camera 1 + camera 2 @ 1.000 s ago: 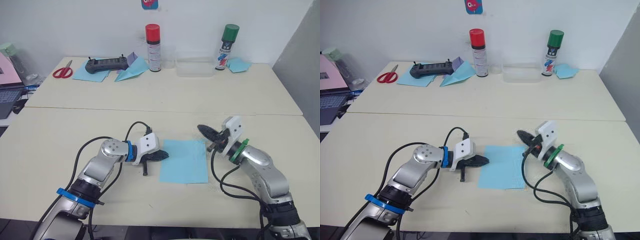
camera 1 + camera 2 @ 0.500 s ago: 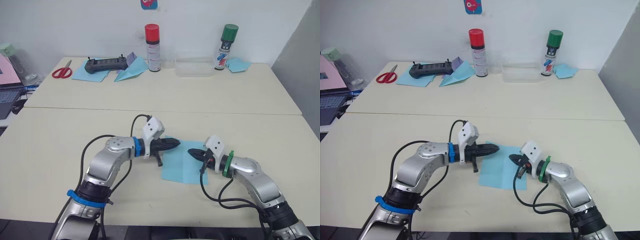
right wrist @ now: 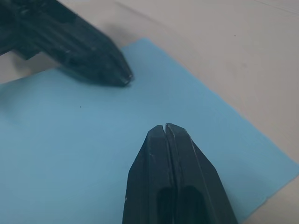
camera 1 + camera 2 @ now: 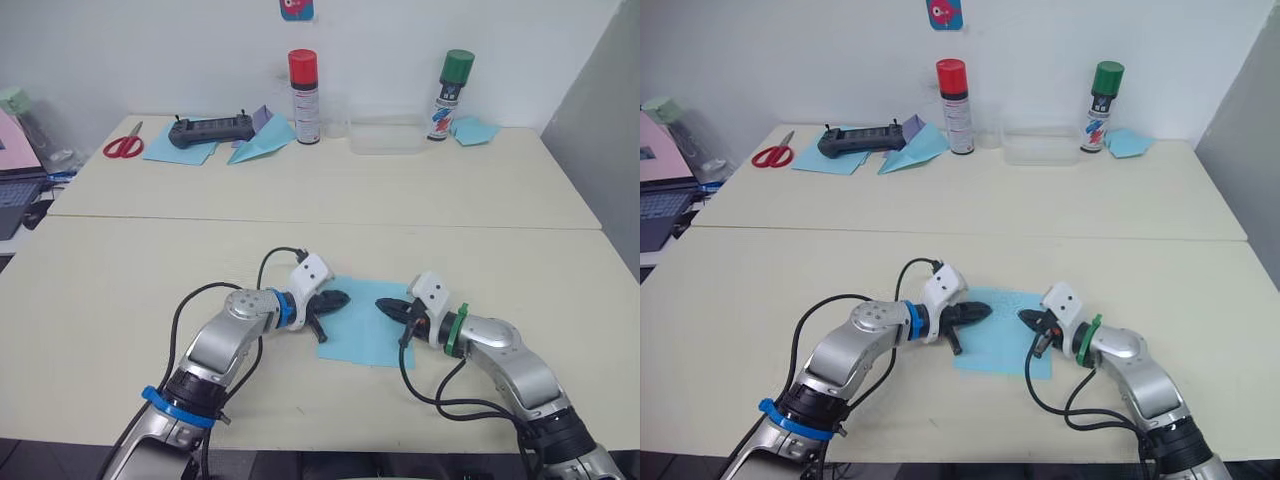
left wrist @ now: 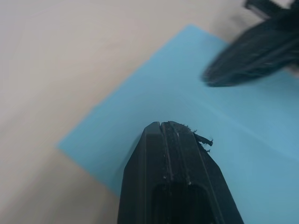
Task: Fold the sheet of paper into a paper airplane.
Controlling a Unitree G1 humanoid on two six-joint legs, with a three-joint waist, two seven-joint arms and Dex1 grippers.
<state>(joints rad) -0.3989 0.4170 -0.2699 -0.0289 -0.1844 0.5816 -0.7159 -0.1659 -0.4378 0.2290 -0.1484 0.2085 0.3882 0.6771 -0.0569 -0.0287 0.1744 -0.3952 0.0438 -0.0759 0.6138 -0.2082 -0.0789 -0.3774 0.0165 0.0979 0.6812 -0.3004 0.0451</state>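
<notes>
Over the flat sheet of paper, left fingers and right fingers, both pressed together, empty.

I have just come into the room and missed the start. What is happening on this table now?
A two-armed robot is starting to fold a sheet of paper into an airplane. The light blue sheet lies flat and unfolded on the near table. The left pincer is over the sheet's left edge and the right pincer over its right part, both shut and pointing at each other. A crease already runs down the middle of the sheet.
</notes>
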